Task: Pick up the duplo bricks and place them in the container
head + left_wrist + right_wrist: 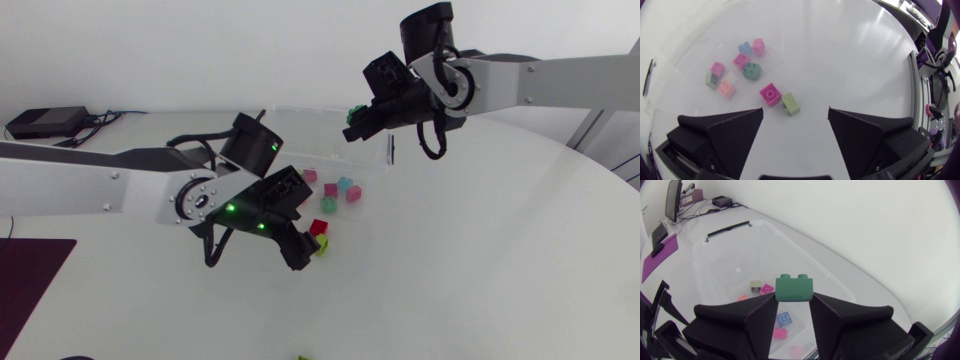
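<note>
A clear plastic container [375, 158] stands at the back middle of the table, with several pink, blue and green duplo bricks [742, 62] on its floor. My right gripper [356, 126] hangs over the container, shut on a dark green brick [794, 287] that sticks up between its fingers. In front of the container a red brick [319, 228] lies against a lime brick [321, 246] on the bare table. My left gripper [795, 114] hovers open just above this pair, the red brick [770, 94] and lime brick [790, 103] lying just ahead of the gap between its fingers.
A small lime brick [302, 357] lies at the table's front edge. A black box with cables [45, 122] sits at the back left, and a dark purple mat [30, 285] at the left. White tabletop stretches to the right of the container.
</note>
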`<control>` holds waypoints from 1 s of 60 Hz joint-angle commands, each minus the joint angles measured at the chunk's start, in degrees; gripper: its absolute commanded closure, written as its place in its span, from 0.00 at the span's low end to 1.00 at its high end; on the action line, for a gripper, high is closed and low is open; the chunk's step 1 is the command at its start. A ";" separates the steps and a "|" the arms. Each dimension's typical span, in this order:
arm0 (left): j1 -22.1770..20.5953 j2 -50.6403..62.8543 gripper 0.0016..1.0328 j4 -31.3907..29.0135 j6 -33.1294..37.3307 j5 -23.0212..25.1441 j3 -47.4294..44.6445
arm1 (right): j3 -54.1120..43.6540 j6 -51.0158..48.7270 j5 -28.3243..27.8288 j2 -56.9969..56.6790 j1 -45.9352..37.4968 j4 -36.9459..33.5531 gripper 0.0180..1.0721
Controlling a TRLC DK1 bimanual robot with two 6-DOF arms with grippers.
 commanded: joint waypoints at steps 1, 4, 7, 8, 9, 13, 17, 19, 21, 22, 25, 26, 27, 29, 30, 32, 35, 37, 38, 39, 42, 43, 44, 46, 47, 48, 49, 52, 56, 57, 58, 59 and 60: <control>-1.13 3.56 0.13 -0.70 1.00 0.64 0.68 | 1.82 0.85 0.82 2.85 -0.69 0.70 0.31; -1.74 4.79 0.13 -0.79 0.83 0.64 1.21 | 1.20 0.94 0.82 2.33 -0.86 0.70 0.13; -2.27 5.93 0.13 -0.79 0.74 0.64 1.73 | -0.29 0.94 0.82 0.57 -1.04 1.49 0.10; -2.36 6.28 0.13 -0.87 0.65 0.55 2.00 | -1.00 0.85 0.82 -0.13 -1.04 1.76 0.10; -2.53 6.55 0.13 -0.79 0.65 0.46 2.09 | -1.70 0.76 0.73 -1.10 -1.12 2.20 0.10; -2.89 8.22 0.13 -0.79 0.47 -0.24 3.23 | -5.30 0.50 0.47 -5.50 -1.12 2.73 0.10; -2.89 10.24 0.13 -0.79 0.21 -1.29 4.81 | -9.79 -0.20 0.38 -10.68 -0.51 2.81 0.10; -2.89 11.29 0.13 -0.79 -0.05 -1.47 5.60 | -12.51 -0.55 0.29 -13.58 -0.07 2.81 0.10; -2.89 12.26 0.13 -0.79 -0.40 -2.17 6.30 | -15.24 -0.82 0.12 -16.83 0.55 2.81 0.10; -2.89 12.79 0.13 -0.79 -0.67 -2.53 6.74 | -16.47 -0.91 0.03 -18.24 0.72 2.81 0.10; -2.89 14.19 0.13 -0.87 -1.72 -3.14 7.97 | -20.42 -1.08 -0.15 -22.72 1.60 1.85 0.10; -2.89 14.54 0.13 -0.87 -1.99 -3.23 8.33 | -21.83 -1.17 -0.23 -24.39 1.86 1.32 0.10; -2.89 14.81 0.13 -0.79 -2.07 -3.58 8.68 | -22.71 -1.26 -0.23 -25.36 2.13 0.97 0.10; -2.80 15.34 0.13 -0.87 -2.25 -4.28 9.29 | -24.82 -1.35 -0.50 -27.73 2.74 -0.26 0.10; -2.71 15.42 0.13 -0.87 -2.34 -4.37 9.56 | -25.96 -1.35 -0.59 -29.14 3.09 -1.05 0.10; -2.45 15.95 0.13 -0.87 -2.87 -4.46 10.26 | -27.80 -1.35 -0.94 -31.42 3.71 -2.20 0.10; -2.36 16.39 0.13 -1.14 -2.95 -4.81 10.87 | -29.91 -1.17 -1.38 -34.32 4.24 -3.78 0.10; -2.36 17.01 0.13 -1.40 -3.13 -5.43 11.58 | -31.93 -0.82 -1.99 -37.22 4.94 -5.89 0.10; -2.27 17.36 0.13 -1.49 -3.39 -5.60 11.84 | -32.81 -0.55 -2.26 -38.54 5.55 -6.85 0.10; -2.36 17.71 0.13 -1.67 -3.57 -5.69 12.02 | -33.69 -0.38 -2.52 -39.60 5.99 -7.82 0.10; -2.36 18.68 0.17 -2.63 -4.54 -6.13 12.98 | -37.03 -0.20 -3.31 -44.26 8.19 -10.99 0.10; -2.36 19.11 0.17 -2.90 -4.80 -6.22 13.25 | -37.91 -0.20 -3.31 -45.13 8.98 -11.95 0.10; -2.36 19.29 0.17 -3.16 -4.89 -6.22 13.51 | -38.70 -0.20 -3.40 -46.10 9.69 -12.66 0.10; -2.18 19.55 0.19 -3.77 -5.15 -6.22 13.95 | -40.55 -0.20 -3.66 -48.03 11.62 -14.33 0.10; -2.18 19.64 0.19 -3.95 -5.24 -6.22 14.13 | -41.25 -0.20 -3.84 -48.56 12.32 -14.77 0.10; -2.09 19.73 0.19 -4.04 -5.24 -6.22 14.30 | -42.31 -0.20 -3.84 -49.35 13.47 -15.64 0.10; -2.01 19.82 0.20 -4.21 -5.41 -6.22 14.48 | -43.27 -0.20 -3.84 -49.70 14.34 -16.26 0.10; -2.01 20.26 0.24 -5.36 -5.77 -6.30 15.36 | -46.00 -0.20 -3.84 -51.02 17.07 -17.67 0.10; -1.83 21.31 0.36 -7.82 -6.29 -6.22 17.03 | -48.11 -0.11 -3.84 -51.29 20.14 -19.07 0.10; -1.83 21.58 0.41 -8.52 -6.47 -6.22 17.38 | -48.46 -0.11 -3.84 -51.29 20.50 -19.25 0.10; -1.83 21.66 0.42 -8.70 -6.47 -6.22 17.47 | -48.90 -0.20 -3.92 -51.29 21.02 -19.60 0.10; -1.83 22.02 0.46 -9.22 -6.73 -6.22 17.82 | -49.16 -0.20 -4.19 -51.20 21.38 -19.77 0.10; -1.83 22.37 0.49 -9.84 -6.73 -6.22 18.26 | -49.42 -0.20 -4.54 -50.94 21.73 -19.86 0.10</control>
